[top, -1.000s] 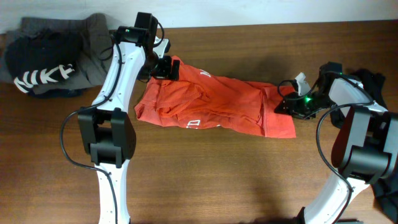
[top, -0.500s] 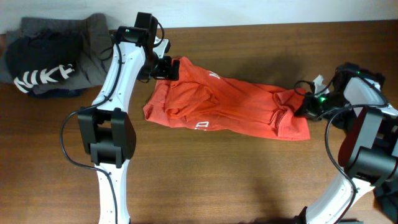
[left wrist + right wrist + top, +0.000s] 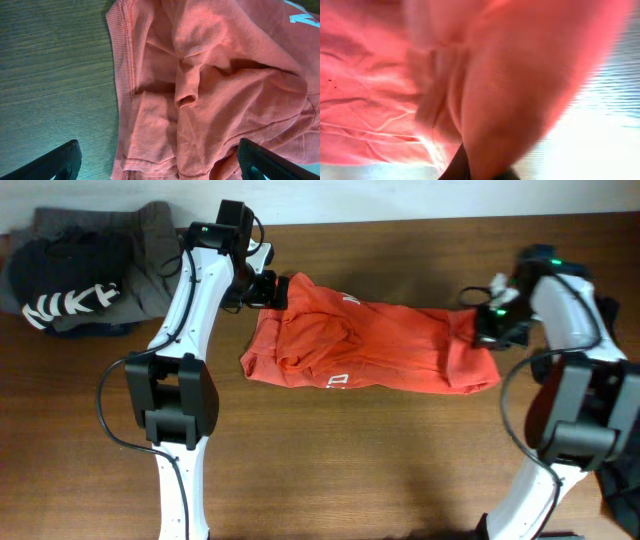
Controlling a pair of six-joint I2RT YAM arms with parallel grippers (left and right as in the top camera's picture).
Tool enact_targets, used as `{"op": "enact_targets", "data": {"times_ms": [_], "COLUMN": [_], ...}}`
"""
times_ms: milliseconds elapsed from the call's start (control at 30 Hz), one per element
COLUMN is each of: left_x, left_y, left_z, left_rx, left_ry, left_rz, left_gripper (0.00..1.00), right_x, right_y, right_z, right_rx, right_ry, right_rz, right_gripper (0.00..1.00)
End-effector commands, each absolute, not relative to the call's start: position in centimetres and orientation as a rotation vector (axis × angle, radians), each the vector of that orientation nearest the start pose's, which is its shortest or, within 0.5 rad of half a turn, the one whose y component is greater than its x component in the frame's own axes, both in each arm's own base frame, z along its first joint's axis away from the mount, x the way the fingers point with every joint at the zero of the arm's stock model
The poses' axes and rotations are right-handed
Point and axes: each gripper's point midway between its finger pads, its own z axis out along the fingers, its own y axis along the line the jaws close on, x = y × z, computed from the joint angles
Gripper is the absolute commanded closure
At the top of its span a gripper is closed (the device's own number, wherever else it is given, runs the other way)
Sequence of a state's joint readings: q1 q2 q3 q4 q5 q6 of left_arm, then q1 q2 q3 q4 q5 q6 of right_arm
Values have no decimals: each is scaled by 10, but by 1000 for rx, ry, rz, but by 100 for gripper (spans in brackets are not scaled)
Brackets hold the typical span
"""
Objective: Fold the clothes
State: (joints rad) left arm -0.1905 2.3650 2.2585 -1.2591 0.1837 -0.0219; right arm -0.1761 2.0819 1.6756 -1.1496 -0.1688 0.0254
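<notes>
Brown wooden table (image 3: pixel 350 470), mid-frame: right gripper (image 3: pixel 489 321) pinched shut on right end of rumpled red-orange fabric shirt (image 3: pixel 380 348); left gripper (image 3: pixel 266 290) jaws wide apart over its upper-left corner, gripping nothing. Step, likely: spreading shirt flat. Next: right lets go of shirt end, left stays open.

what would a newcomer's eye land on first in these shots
The bright red-orange shirt lying crumpled across the middle of the wooden table grabs the eye first. Its right end is bunched in the shut right tool, while the left tool hangs open over its left end. A dark pile of clothes with white lettering sits in the far left corner.
</notes>
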Motion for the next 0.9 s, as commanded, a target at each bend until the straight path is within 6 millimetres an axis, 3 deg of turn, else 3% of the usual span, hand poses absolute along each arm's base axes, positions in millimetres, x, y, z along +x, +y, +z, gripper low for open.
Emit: {"op": "enact_targets", "data": {"times_ms": [0, 133, 333, 400, 500, 533, 600, 767, 867], "left_x": [495, 495, 495, 495, 495, 494, 494, 494, 494], "left_y": [-128, -128, -128, -128, -128, -128, -128, -128, -128], "left_z": [111, 111, 111, 111, 110, 110, 110, 110, 110], "left_rx": [298, 298, 298, 298, 297, 297, 297, 297, 297], "left_ry": [2888, 2888, 2889, 2889, 2891, 2893, 2893, 2893, 2893], "left_rz": [-316, -316, -317, -317, -317, -316, -316, -316, -316], "left_gripper": [1, 1, 1, 1, 1, 1, 1, 1, 1], "right_x": [407, 413, 418, 419, 419, 418, 417, 419, 424], "right_y": [-29, 21, 63, 75, 86, 88, 93, 94, 87], "right_z": [62, 62, 62, 62, 62, 62, 62, 70, 90], "right_rx": [311, 161, 30, -10, -34, -21, -28, 55, 126], "right_ry": [3082, 3068, 3032, 3019, 3011, 3012, 3015, 2997, 2958], "right_rz": [-41, -99, -86, -80, -74, -71, -50, -31, -14], "right_gripper": [92, 85, 79, 63, 55, 44, 35, 34, 35]}}
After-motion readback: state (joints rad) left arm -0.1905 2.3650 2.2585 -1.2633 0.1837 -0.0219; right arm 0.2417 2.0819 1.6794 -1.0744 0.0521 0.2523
